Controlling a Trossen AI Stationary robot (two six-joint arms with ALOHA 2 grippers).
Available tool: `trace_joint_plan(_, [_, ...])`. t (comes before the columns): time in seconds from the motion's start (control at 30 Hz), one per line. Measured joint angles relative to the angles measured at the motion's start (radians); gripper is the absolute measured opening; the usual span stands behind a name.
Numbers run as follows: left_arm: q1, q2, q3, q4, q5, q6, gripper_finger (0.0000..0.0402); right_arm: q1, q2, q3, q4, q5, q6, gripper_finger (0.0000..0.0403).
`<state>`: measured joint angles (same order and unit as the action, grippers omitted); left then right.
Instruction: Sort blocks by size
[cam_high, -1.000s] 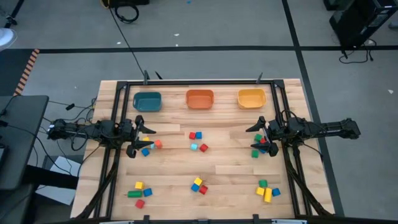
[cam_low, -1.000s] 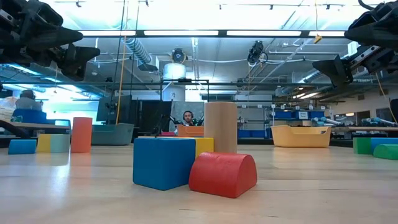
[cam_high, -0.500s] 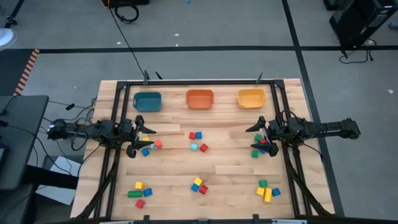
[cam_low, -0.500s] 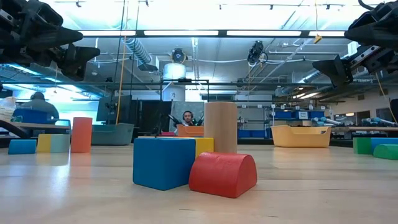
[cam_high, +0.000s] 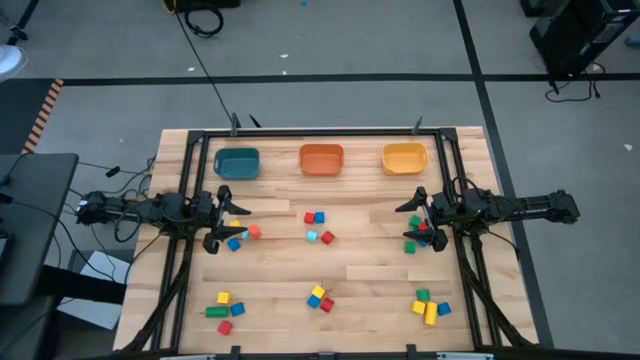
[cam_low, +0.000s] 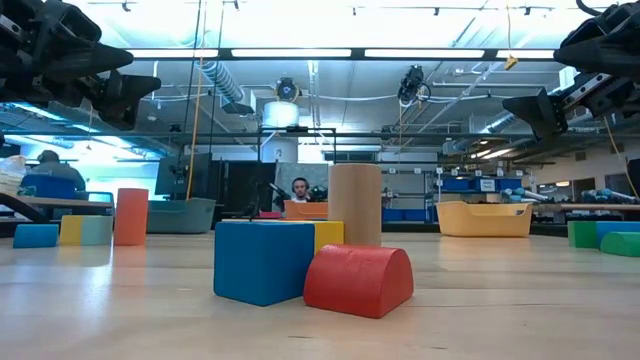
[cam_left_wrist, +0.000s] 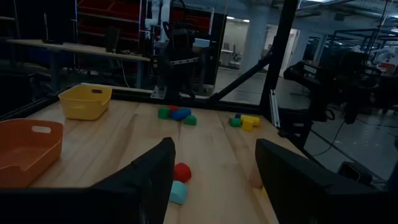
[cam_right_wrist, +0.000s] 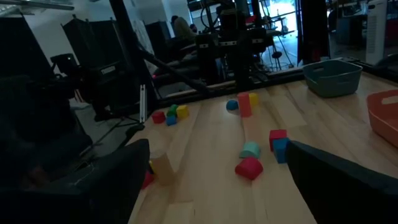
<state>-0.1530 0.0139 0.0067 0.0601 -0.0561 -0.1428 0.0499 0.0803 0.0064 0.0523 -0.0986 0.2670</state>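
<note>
Small coloured blocks lie on the wooden table in several clusters: one by my left gripper (cam_high: 240, 234), one mid-table (cam_high: 317, 227), one by my right gripper (cam_high: 423, 238), and three along the near edge (cam_high: 222, 307), (cam_high: 319, 298), (cam_high: 430, 306). My left gripper (cam_high: 226, 226) is open and empty above the table's left side; its view shows a red (cam_left_wrist: 181, 172) and a light blue block (cam_left_wrist: 177, 191) ahead. My right gripper (cam_high: 409, 222) is open and empty above the right side, facing the mid-table blocks (cam_right_wrist: 249, 167). In the low view both grippers hang high, the left (cam_low: 110, 90) and the right (cam_low: 545, 110).
A teal bin (cam_high: 237, 163), an orange bin (cam_high: 321, 159) and a yellow bin (cam_high: 404, 157) stand in a row at the table's far edge. A black frame (cam_high: 320, 133) runs around the table. People show in the room behind, in the low view.
</note>
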Motion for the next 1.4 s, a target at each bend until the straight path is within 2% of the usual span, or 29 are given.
trace_joint_plan(0.3, [0.000, 0.000, 0.000, 0.000, 0.000, 0.000, 0.0231, 0.000, 0.000, 0.000, 0.031, 0.000, 0.000, 0.0390])
trace_joint_plan(0.6, [0.000, 0.000, 0.000, 0.000, 0.000, 0.000, 0.0231, 0.000, 0.000, 0.000, 0.138, 0.005, 0.052, 0.0390])
trace_joint_plan(0.9, [0.000, 0.000, 0.000, 0.000, 0.000, 0.000, 0.0231, 0.000, 0.000, 0.000, 0.201, 0.120, 0.078, 0.0390])
trace_joint_plan(1.1, [0.000, 0.000, 0.000, 0.000, 0.000, 0.000, 0.0231, 0.000, 0.000, 0.001, 0.264, 0.301, 0.077, 0.0390])
trace_joint_plan(1.4, [0.000, 0.000, 0.000, 0.000, 0.000, 0.000, 0.0231, 0.000, 0.000, 0.001, 0.296, 0.445, 0.067, 0.0390])
